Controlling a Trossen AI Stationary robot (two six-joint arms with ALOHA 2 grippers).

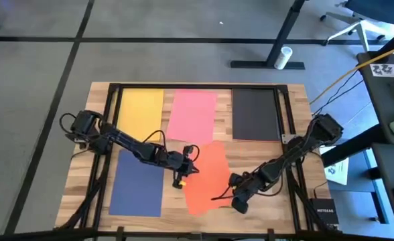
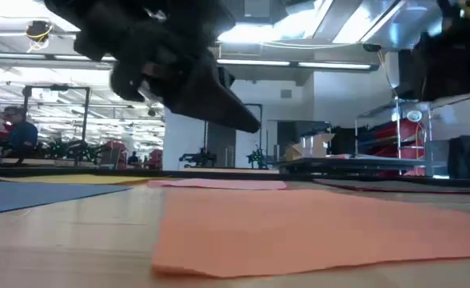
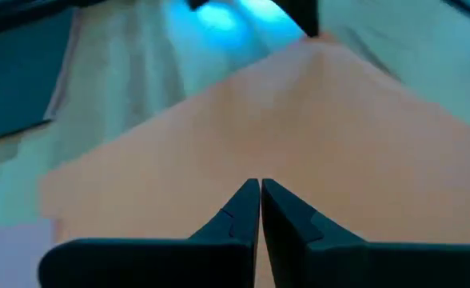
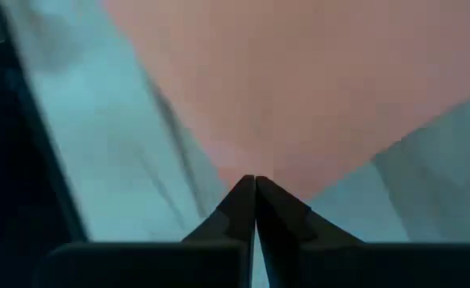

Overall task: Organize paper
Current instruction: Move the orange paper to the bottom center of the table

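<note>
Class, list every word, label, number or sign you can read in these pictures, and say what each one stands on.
"NETGEAR": on the black box at the table's right front corner; small, only just legible.
Tag on the dark desk at right: printed marks, unreadable.
White sheet beside the table: print too small.
The coloured sheets, such as the orange sheet, carry no text.

Both end effectors crowd the orange sheet (image 1: 207, 175): the left end effector (image 1: 181, 175) at one edge, the right end effector (image 1: 218, 197) opposite. Bare counter (image 1: 250, 155) lies open beyond the right one.
</note>
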